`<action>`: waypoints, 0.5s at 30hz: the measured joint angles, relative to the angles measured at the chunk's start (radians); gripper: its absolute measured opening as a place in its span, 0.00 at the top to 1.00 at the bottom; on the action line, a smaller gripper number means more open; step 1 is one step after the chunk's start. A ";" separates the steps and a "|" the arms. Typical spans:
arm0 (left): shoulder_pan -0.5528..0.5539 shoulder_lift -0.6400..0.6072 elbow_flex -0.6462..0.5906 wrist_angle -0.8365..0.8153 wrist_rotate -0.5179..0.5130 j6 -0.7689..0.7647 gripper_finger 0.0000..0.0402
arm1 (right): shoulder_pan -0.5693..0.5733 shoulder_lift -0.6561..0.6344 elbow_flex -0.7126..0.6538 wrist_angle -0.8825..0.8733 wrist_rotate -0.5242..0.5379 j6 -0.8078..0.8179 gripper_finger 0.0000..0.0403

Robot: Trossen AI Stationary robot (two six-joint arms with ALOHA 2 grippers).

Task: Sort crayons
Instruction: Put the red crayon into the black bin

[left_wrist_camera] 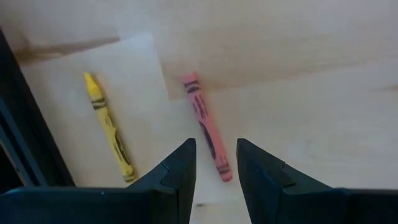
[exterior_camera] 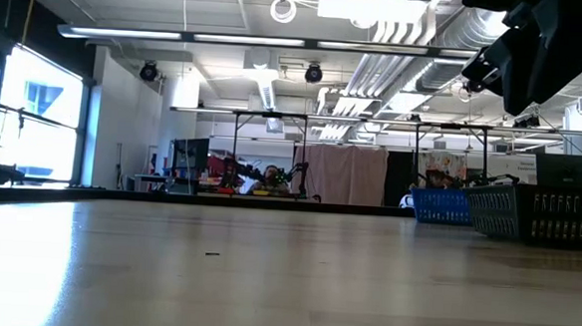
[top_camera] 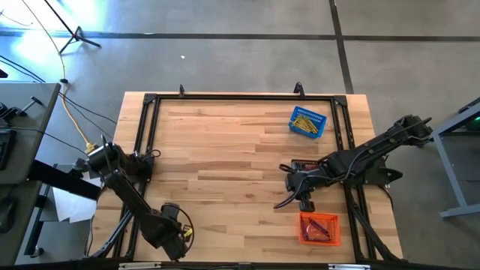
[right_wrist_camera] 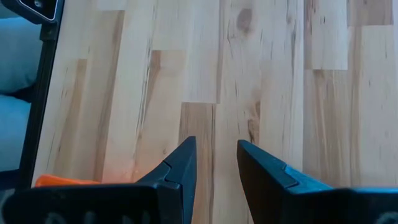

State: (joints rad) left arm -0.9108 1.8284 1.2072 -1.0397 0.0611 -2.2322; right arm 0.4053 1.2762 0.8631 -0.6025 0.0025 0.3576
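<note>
Crayons lie on the worktop (top_camera: 225, 150): a yellow crayon (left_wrist_camera: 109, 127) and a red crayon (left_wrist_camera: 205, 124) beneath the left tool (left_wrist_camera: 216, 163), whose fingers are spread and empty. Right tool (right_wrist_camera: 216, 163) hovers beside the orange basket (top_camera: 319, 228), fingers parted, holding nothing; more yellow sticks fill the blue basket (top_camera: 307, 122).

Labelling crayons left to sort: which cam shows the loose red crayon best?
Left wrist view. The red crayon lies full length on the table, just ahead of the open left pincer, beside a yellow crayon. In the high view the left arm hides that spot; low and right wrist views miss it.
</note>
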 joint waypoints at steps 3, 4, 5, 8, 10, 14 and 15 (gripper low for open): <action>0.000 0.012 0.000 -0.008 -0.016 -0.006 0.74 | 0.000 0.000 0.000 0.000 0.001 0.005 0.75; 0.000 0.014 0.000 -0.008 -0.026 -0.007 0.74 | 0.000 0.000 0.000 0.000 0.005 0.008 0.75; 0.000 0.018 0.000 -0.008 -0.034 -0.008 0.74 | 0.000 0.000 0.000 0.000 0.005 0.009 0.75; 0.000 0.028 0.000 -0.009 -0.040 -0.015 0.74 | 0.000 0.000 0.000 0.001 0.005 0.008 0.75; 0.000 0.033 0.000 -0.010 -0.040 -0.016 0.74 | 0.000 0.000 0.000 0.001 0.005 0.008 0.75; -0.001 0.033 0.000 -0.013 -0.045 -0.018 0.74 | 0.000 0.000 0.000 0.001 0.005 0.008 0.75; -0.001 0.033 0.000 -0.015 -0.046 -0.019 0.74 | 0.000 0.000 0.000 0.001 0.005 0.008 0.75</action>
State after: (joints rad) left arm -0.9117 1.8614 1.2072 -1.0543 0.0154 -2.2513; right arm 0.4053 1.2762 0.8631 -0.6015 0.0078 0.3656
